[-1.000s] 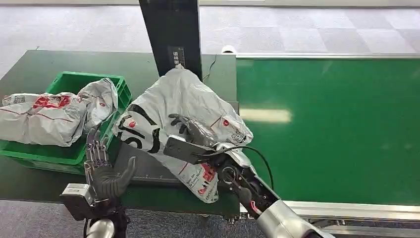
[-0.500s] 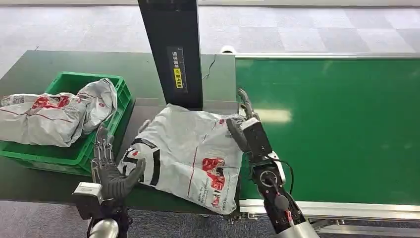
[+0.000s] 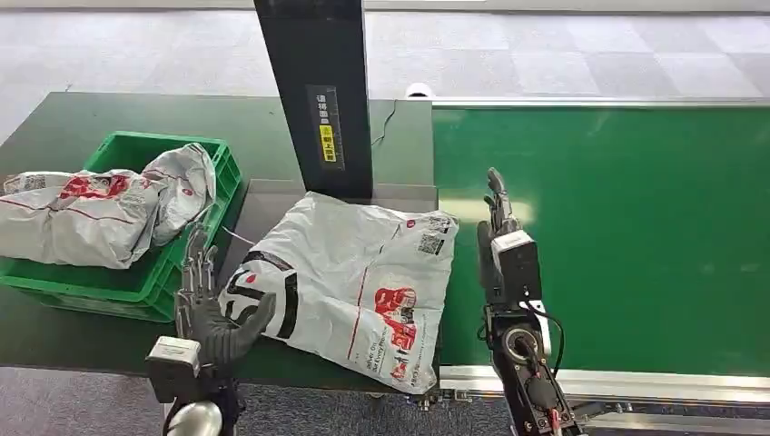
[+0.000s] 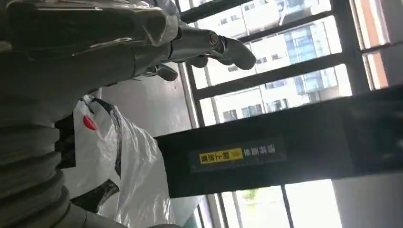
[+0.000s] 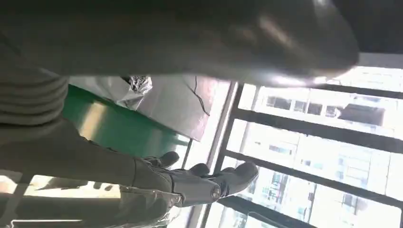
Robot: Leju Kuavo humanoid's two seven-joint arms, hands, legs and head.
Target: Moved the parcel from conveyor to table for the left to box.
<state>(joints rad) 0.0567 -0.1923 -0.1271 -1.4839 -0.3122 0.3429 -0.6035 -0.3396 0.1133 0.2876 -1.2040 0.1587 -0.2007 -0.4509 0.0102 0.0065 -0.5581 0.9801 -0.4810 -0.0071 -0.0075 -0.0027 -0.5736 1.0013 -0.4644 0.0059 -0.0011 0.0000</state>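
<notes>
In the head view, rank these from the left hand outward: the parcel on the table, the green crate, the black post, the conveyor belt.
From the left hand:
1. Parcel, below the thumb, on its right.
2. Green crate, close by on its left.
3. Black post, ahead, behind the parcel.
4. Conveyor belt, far right.

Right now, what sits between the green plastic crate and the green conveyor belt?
In the head view, the grey plastic parcel lies on the table between the green plastic crate and the green conveyor belt.

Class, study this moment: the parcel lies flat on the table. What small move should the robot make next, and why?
Probably the left hand should lay its open palm on the parcel. Its fingers are spread at the parcel's near corner, the right hand is over the conveyor, and the crate sits beside.
</notes>
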